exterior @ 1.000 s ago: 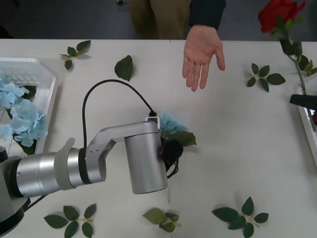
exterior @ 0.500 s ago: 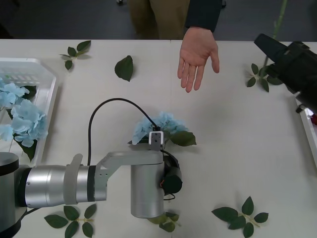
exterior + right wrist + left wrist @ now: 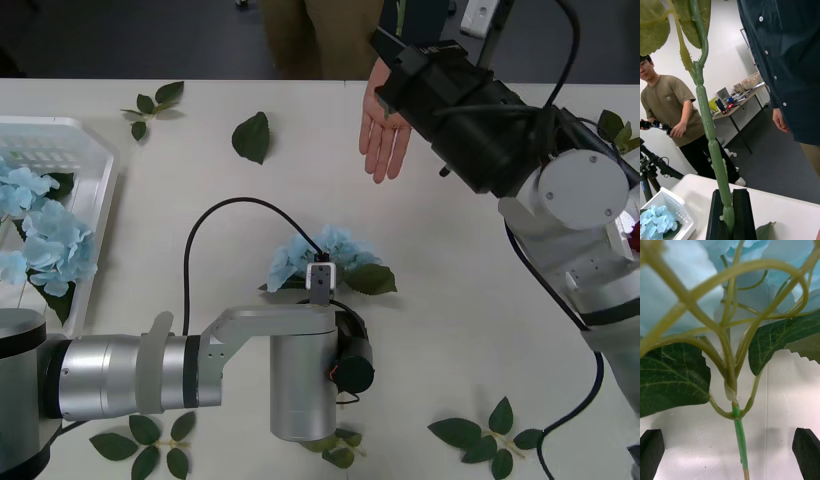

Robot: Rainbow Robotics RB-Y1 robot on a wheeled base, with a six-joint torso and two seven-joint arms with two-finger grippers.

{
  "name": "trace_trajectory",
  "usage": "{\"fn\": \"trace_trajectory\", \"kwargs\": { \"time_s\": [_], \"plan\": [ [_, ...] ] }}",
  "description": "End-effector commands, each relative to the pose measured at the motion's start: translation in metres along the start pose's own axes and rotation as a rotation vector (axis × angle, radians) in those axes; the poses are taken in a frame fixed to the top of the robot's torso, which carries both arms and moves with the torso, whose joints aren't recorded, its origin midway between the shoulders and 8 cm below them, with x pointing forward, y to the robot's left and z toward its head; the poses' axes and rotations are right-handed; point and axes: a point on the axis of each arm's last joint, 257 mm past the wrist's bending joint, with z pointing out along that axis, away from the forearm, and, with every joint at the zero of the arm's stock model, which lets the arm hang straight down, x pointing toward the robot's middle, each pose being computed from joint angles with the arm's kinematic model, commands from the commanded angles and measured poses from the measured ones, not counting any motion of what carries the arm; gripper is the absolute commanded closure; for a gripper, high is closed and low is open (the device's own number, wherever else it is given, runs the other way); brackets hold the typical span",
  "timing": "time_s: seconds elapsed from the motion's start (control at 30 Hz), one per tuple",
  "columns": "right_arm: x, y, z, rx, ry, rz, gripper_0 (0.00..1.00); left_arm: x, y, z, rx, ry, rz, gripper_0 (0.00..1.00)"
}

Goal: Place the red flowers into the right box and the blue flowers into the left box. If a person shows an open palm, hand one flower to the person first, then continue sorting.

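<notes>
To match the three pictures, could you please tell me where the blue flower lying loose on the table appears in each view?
Front view: the blue flower lies mid-table.
Left wrist view: its stem lies between the fingers of the open left gripper.
Right wrist view: elsewhere; that camera looks along the green stem in the shut right gripper.
Shared landmark: the white table.

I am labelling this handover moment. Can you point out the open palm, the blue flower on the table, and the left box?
open palm [image 3: 385, 135]: front view, middle of the hand.
blue flower [image 3: 338, 250]: front view, petals of the head.
left box [image 3: 98, 155]: front view, far right rim.
</notes>
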Motion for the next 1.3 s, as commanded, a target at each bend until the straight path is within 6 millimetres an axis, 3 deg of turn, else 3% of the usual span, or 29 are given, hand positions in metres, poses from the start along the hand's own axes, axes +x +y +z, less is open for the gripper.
{"fn": "trace_trajectory", "kwargs": {
  "time_s": [0.03,0.27,1.0,1.07,1.13,1.17,1.2,1.23,1.3],
  "plan": [
    [-0.016,0.011,0.028,-0.025,-0.029,0.013,1.00,0.023,-0.004,0.007,0.007,0.031,-0.004,0.00],
    [-0.017,-0.001,0.028,-0.001,-0.030,0.009,1.00,0.023,-0.001,0.007,-0.003,0.028,-0.001,0.00],
    [-0.023,-0.005,0.027,0.006,-0.042,0.011,1.00,0.020,0.003,0.007,-0.020,0.015,0.006,0.00],
    [-0.023,-0.005,0.027,0.007,-0.042,0.013,0.89,0.020,0.004,0.007,-0.021,0.015,0.004,0.00],
    [-0.023,-0.004,0.027,0.001,-0.037,0.012,0.53,0.020,0.004,0.007,-0.021,0.014,0.005,0.00],
    [-0.023,-0.005,0.026,-0.003,-0.031,0.010,0.29,0.019,0.004,0.007,-0.023,0.013,0.003,0.00],
    [-0.023,-0.005,0.026,-0.006,-0.028,0.011,0.17,0.019,0.004,0.007,-0.021,0.013,0.005,0.00],
    [-0.024,-0.005,0.025,-0.008,-0.026,0.010,0.06,0.020,0.004,0.006,-0.023,0.014,0.005,0.00],
    [-0.026,-0.005,0.025,-0.012,-0.025,0.006,0.00,0.019,0.004,0.006,-0.024,0.013,0.005,0.00]
  ]
}}
